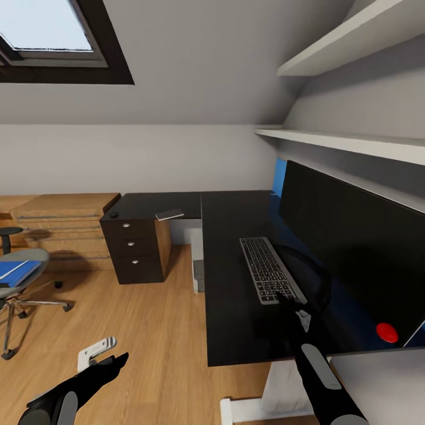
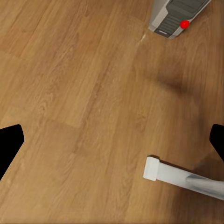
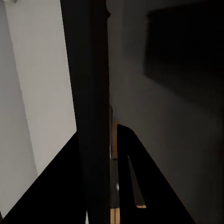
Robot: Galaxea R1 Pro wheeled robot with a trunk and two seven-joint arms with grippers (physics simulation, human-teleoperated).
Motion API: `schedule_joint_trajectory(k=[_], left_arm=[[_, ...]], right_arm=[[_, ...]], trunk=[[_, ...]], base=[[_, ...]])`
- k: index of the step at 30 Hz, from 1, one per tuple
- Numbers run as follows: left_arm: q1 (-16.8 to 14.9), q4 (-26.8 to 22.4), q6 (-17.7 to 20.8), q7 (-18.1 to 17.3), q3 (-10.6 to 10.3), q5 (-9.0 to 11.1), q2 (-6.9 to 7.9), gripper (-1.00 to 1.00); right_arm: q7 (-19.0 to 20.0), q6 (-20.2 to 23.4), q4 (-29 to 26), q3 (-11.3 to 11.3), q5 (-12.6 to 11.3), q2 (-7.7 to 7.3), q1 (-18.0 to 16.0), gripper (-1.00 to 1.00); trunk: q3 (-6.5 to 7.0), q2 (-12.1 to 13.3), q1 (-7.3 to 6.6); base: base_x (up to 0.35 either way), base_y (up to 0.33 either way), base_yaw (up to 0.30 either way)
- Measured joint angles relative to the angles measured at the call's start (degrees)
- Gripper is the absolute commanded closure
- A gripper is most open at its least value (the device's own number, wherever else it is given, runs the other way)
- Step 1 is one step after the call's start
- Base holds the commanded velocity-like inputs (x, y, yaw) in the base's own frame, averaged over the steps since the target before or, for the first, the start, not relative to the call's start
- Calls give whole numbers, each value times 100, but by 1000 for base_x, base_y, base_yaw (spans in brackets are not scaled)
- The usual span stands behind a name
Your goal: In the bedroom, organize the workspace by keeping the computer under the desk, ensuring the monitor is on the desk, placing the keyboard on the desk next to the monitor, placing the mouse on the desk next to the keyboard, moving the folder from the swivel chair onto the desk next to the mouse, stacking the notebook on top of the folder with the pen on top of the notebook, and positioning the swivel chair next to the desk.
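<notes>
The keyboard lies on the black desk in front of the monitor. My right gripper is at its near end, shut on that edge; in the right wrist view a dark slab sits between the fingers. My left gripper hangs open over the floor, its fingertips wide apart. The blue folder rests on the swivel chair at far left. The grey notebook and the small mouse lie on the desk's far wing. The computer stands on the floor under the desk. The pen is out of view.
Black drawers stand under the desk's far wing, with a low wooden cabinet beside them. A white desk foot lies near my left gripper. Shelves run above the monitor. Wood floor spreads between chair and desk.
</notes>
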Motion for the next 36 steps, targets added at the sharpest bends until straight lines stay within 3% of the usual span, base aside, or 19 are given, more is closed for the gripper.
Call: schedule_joint_trajectory(k=[20,32,36], left_arm=[[1,-3,-1,0,-13,0,0,-100],[0,-4,-3,-2,-27,0,0,-100],[0,-1,-6,-11,-30,2,0,-100]], right_arm=[[45,-18,-7,2,35,1,-3,100],[52,-11,-334,3,25,1,-2,100],[53,-11,-334,4,28,1,-2,100]], trunk=[[-358,-803,439],[-574,-1285,702],[-575,-1286,703]], base=[[0,0,0],[0,0,0],[0,0,0]])
